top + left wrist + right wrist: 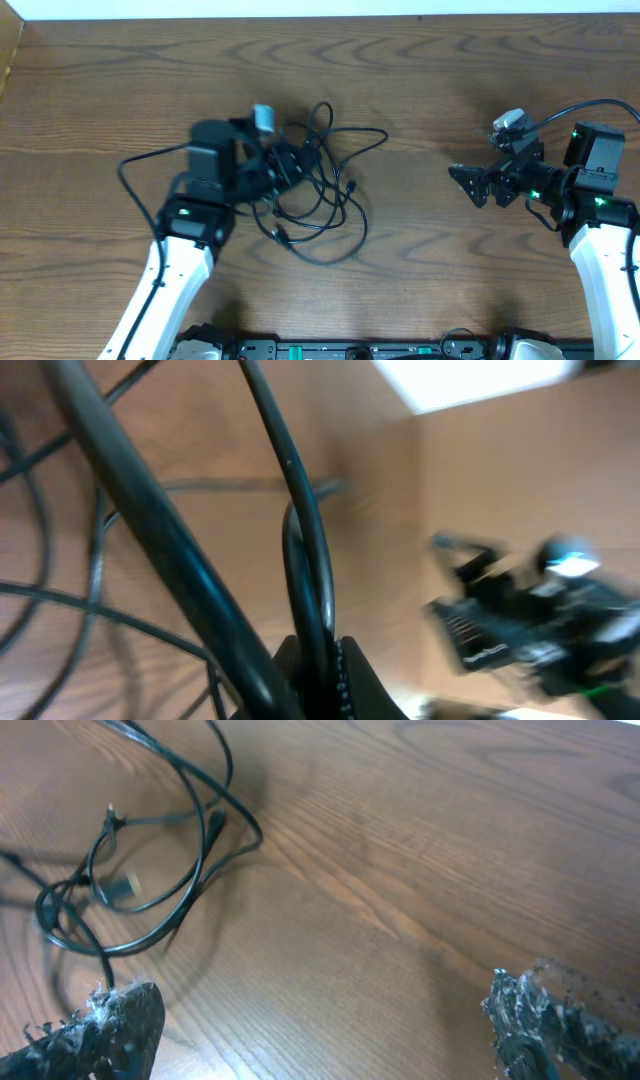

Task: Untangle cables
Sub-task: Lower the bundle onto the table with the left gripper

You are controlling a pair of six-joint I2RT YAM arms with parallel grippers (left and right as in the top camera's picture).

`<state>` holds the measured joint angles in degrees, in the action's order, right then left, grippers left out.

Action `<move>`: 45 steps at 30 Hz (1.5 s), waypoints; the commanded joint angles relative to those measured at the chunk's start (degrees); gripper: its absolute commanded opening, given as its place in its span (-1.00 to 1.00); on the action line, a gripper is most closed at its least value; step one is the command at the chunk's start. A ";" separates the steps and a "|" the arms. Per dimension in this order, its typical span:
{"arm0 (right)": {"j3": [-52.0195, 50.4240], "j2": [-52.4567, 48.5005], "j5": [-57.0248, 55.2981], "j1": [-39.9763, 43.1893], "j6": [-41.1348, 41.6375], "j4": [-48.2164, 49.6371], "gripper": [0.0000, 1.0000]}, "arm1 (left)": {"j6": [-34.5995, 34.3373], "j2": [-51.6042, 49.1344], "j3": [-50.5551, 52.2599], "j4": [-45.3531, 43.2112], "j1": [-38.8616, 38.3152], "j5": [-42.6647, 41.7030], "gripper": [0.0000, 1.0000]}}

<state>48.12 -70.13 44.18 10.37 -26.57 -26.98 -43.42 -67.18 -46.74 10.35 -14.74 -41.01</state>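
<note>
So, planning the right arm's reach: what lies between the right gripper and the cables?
Only bare table. The overhead view shows nothing on the stretch from the right gripper to the cables.

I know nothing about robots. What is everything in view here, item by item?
thin black cables: several, number unclear in the tangle; black; left of centre on the table
brown wooden table: one; brown; under everything
left arm, right arm: two; white; reaching in from the near edge
left gripper: one; black; shut on a cable in the tangle
right gripper: one; black; open, empty, right of the tangle
</note>
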 commanded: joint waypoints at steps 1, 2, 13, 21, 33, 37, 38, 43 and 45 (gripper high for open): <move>-0.13 -0.28 1.18 0.42 0.00 0.20 0.98 | 14.78 0.28 -3.10 4.50 -5.40 13.31 -0.84; -0.15 -0.28 1.18 0.42 0.42 0.20 0.99 | 17.05 0.28 -3.58 5.92 -6.64 14.88 -0.82; -0.15 -0.28 1.20 0.42 2.10 -0.13 0.99 | 30.93 0.22 -5.25 15.98 -13.79 19.39 0.93; -0.15 -0.28 1.20 0.42 2.80 -0.96 0.99 | 30.91 0.26 -5.25 20.94 -13.79 25.70 0.95; -0.22 -0.39 1.44 -1.22 17.18 -0.90 0.99 | 25.11 0.46 -5.25 35.56 -11.61 42.14 0.99; -0.24 -0.39 1.40 -4.02 21.18 -0.92 0.99 | 25.09 1.09 -5.25 36.44 -9.11 42.10 1.00; -0.24 -0.39 1.29 -4.92 22.64 -0.90 0.99 | 25.09 1.36 -5.25 36.39 -8.57 42.10 0.99; -0.24 -0.39 -5.07 -9.99 36.52 -1.20 0.94 | 25.11 2.01 -5.25 36.48 -6.60 42.12 1.00; -0.35 -0.39 -10.12 -11.91 45.44 -1.81 0.95 | 25.11 1.99 -5.25 36.17 -6.19 42.12 1.00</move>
<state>48.12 -70.13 40.64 0.56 4.56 -28.36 -17.98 -65.76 -50.72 46.48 -21.67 -0.01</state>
